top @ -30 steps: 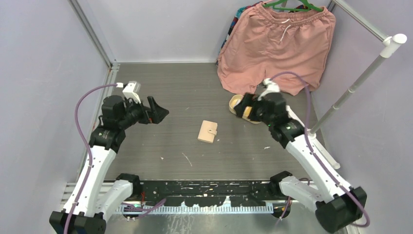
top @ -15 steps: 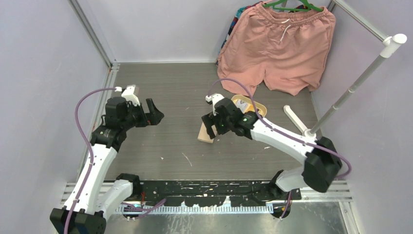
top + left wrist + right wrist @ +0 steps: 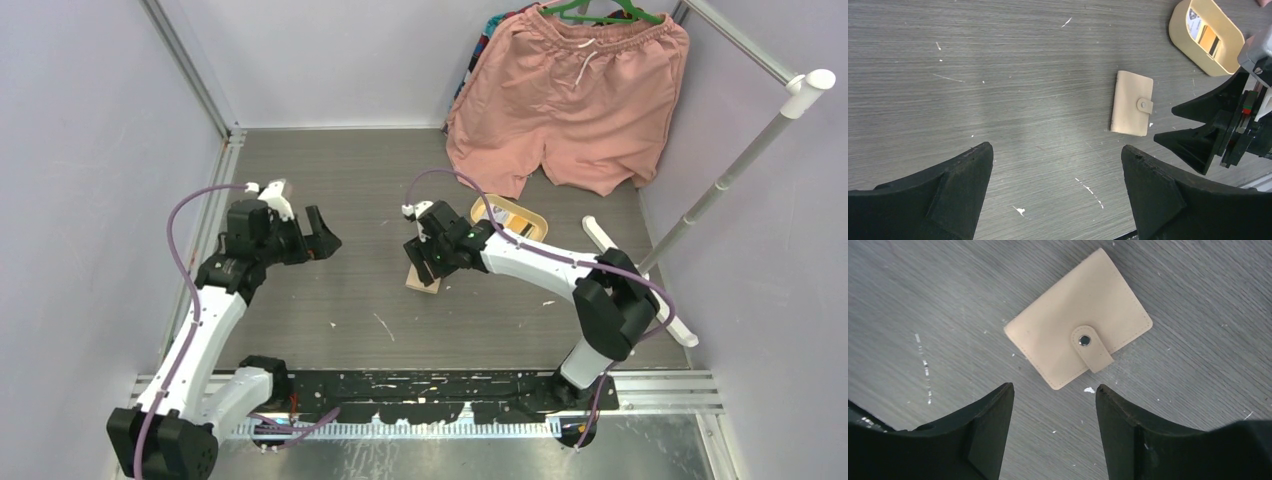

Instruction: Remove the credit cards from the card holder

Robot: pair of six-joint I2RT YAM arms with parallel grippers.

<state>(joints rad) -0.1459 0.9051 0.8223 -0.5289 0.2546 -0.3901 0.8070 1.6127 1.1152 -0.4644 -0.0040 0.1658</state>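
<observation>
The card holder [image 3: 1078,347] is a tan wallet lying flat and closed on the grey table, its snap tab fastened. It also shows in the left wrist view [image 3: 1132,103]. In the top view only its near edge [image 3: 424,283] shows under my right gripper [image 3: 427,258]. My right gripper [image 3: 1054,387] is open and empty, hovering just above the wallet's near corner. My left gripper [image 3: 322,234] is open and empty, well to the left of the wallet [image 3: 1057,150]. An orange-yellow card [image 3: 1205,36] and a whitish one lie in the oval tan tray [image 3: 1179,30]. No card shows in the wallet.
The oval tray [image 3: 535,224] sits behind and right of the wallet. Pink shorts [image 3: 570,100] hang at the back right. A white rack pole [image 3: 740,160] and its foot [image 3: 605,240] stand at the right. Walls close in the left and back.
My right arm has swung left from the tray to above the wallet, then edged a little further left. My left gripper has shifted only slightly.
</observation>
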